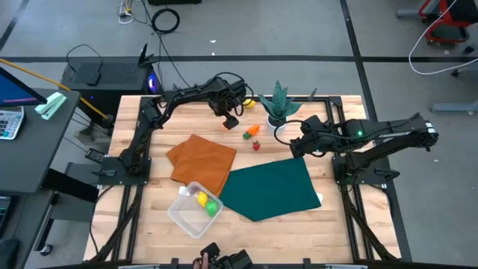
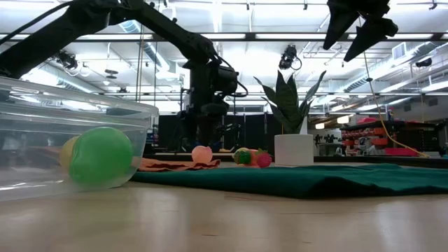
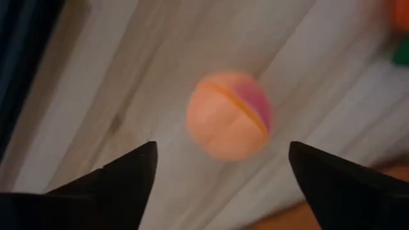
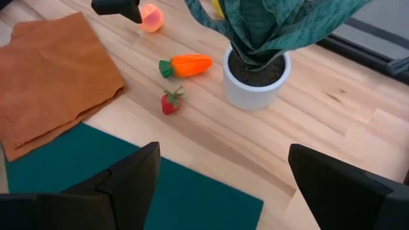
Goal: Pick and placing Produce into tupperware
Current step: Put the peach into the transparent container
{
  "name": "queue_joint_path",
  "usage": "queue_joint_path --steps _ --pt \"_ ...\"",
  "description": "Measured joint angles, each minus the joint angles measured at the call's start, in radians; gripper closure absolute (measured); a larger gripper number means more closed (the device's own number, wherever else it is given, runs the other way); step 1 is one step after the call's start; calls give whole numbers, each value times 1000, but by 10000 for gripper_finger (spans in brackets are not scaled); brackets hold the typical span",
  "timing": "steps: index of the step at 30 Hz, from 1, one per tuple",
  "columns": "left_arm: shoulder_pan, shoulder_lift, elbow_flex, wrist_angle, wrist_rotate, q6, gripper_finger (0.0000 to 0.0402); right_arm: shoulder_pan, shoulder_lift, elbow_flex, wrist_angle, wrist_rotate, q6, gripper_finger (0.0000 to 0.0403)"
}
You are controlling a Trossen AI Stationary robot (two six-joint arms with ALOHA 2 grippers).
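Note:
A peach-orange toy fruit (image 3: 229, 115) lies on the bare wood near the table's far edge. My left gripper (image 3: 220, 150) hovers above it, open, with a finger on either side and touching nothing. An orange toy carrot (image 4: 186, 65) and a small red strawberry (image 4: 169, 102) lie on the wood beside the potted plant. The clear tub (image 1: 187, 213) stands at the near left and holds a yellow piece (image 1: 200, 198) and a green piece (image 1: 212, 208). My right gripper (image 4: 220, 153) is open and empty, raised over the far edge of the green cloth.
A spiky green plant in a white pot (image 1: 279, 112) stands at the far middle, with a small yellow piece (image 1: 249, 104) beside it. An orange cloth (image 1: 202, 161) and a green cloth (image 1: 272, 187) lie flat mid-table. Bare wood shows along the near edge.

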Motion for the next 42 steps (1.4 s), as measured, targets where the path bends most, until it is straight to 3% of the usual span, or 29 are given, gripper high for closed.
queue_joint_path --steps 4,10,27,34,42 --pt "1 0 0 22 13 1 5 0 3 0 0 -2 37 90" --pt "1 0 0 41 63 11 10 0 4 0 9 -14 64 90" --pt "0 0 -1 76 48 -248 12 0 4 0 46 -14 68 90" --pt "-1 0 -79 86 47 -303 12 0 4 0 46 -13 57 90" --pt "-4 1 -158 162 -26 -350 12 0 4 0 46 -13 33 90"
